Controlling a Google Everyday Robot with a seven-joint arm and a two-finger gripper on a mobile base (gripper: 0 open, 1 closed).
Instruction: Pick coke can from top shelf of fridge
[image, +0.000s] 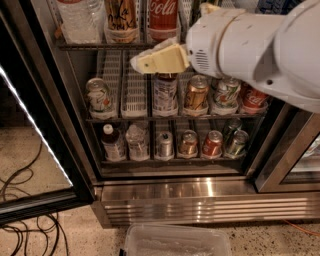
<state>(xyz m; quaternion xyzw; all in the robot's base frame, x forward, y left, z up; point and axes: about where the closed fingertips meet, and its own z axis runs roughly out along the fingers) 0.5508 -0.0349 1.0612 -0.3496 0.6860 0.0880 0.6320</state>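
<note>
The coke can (163, 15), tall and red with white script, stands on the top shelf (85, 46) of the fridge (175, 192), its top cut off by the frame edge. My gripper (150, 61), cream-coloured on a big white arm (250, 45), hangs just below and in front of the can at the shelf's front edge, pointing left. It covers part of the shelf to the right. It holds nothing that I can see.
A gold-and-black tall can (121, 20) and a clear water bottle (80, 17) stand left of the coke can. Two lower racks hold several cans and bottles, with a short red can (255, 97). The glass door (30, 125) stands open at left. Cables (20, 200) and a plastic bin (175, 242) lie on the floor.
</note>
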